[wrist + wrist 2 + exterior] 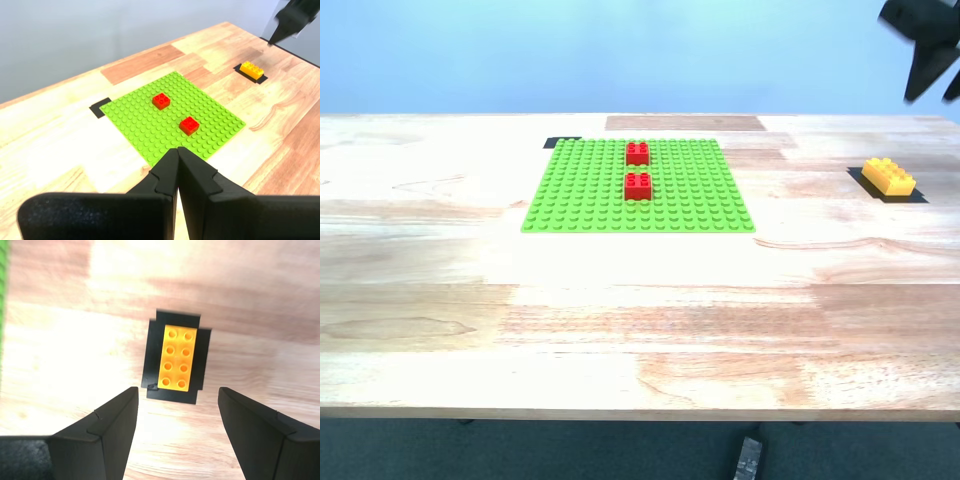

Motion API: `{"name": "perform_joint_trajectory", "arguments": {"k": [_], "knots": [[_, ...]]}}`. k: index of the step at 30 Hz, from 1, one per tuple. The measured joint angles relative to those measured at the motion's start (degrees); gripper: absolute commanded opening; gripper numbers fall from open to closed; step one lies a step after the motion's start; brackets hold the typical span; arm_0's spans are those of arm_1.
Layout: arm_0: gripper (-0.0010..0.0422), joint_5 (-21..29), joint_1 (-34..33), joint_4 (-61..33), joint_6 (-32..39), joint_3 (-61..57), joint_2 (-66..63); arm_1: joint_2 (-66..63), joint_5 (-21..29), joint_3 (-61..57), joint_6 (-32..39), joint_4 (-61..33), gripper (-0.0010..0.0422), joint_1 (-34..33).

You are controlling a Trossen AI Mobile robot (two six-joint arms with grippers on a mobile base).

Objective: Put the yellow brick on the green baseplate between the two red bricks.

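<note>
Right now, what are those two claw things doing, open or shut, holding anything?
My first gripper: shut, empty.
My second gripper: open, empty, above the oblong yellow-orange plastic brick.

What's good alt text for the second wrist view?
Seen from above, the yellow brick lies on a black patch on the wooden table, with my second gripper open above it. A sliver of green baseplate shows at the edge.
</note>
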Motion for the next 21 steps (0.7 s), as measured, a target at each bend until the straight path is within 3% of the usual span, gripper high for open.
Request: {"name": "perform_joint_trajectory", "arguments": {"k": [21], "knots": [[0.0,0.0,0.0,-0.1,0.6,-1.3,0.0,13.9,0.3,-0.6,-0.2,7.8,0.0219,0.1]]}}
